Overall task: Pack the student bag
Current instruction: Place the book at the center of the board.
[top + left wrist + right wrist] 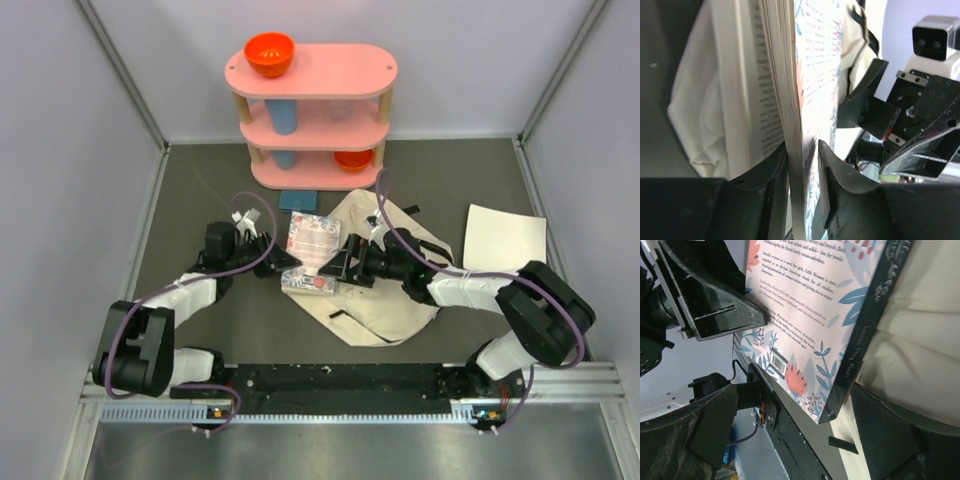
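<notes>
Two grippers flank a floral book held up over the left edge of the student bag, which is spread flat on the table. The left gripper, just off the bag, straddles the book's edge narrowly. The right gripper, above the bag, gapes wide around the book's corner.
</notes>
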Motion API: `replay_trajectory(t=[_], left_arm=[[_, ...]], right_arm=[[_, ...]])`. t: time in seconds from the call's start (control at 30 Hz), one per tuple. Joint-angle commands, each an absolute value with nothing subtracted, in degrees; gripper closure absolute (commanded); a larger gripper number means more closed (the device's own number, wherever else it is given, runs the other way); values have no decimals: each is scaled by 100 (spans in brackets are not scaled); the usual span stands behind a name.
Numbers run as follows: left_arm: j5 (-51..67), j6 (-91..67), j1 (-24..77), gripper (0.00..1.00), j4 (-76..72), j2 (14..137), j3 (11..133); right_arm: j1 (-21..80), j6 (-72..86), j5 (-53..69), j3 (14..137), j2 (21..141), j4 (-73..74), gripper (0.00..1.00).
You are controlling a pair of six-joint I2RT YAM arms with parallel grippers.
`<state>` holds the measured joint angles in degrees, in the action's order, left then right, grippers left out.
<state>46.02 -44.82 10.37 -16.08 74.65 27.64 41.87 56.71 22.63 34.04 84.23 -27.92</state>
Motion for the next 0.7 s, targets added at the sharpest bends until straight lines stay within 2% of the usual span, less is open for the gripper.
replay_trajectory(t=[0.0, 0.1, 0.23, 0.4, 0.47, 0.67], left_arm=[[3859, -3878, 1063, 58, -918, 7190, 2917], [3596, -3561, 1055, 48, -467, 7277, 3111], [3700, -3489, 1063, 47, -447, 7540, 3120], [3841, -3358, 1072, 47, -589, 7962, 3085], [3859, -3357, 1090, 47, -650, 8129, 3059], [3691, -3349, 1107, 45, -694, 8226, 2988]], right_arm=[[4157, 5853, 1996, 3533, 8709, -3077, 6], [4157, 5967, 2030, 3516, 8928, -3399, 6], [4157, 6318, 2407, 3516, 9280, -4235, 12], [4157, 6600, 2566, 3568, 9562, -4711, 15], [4184, 6583, 2435, 3638, 9545, -4423, 16], [4315, 5907, 1310, 4007, 9123, -2122, 13]])
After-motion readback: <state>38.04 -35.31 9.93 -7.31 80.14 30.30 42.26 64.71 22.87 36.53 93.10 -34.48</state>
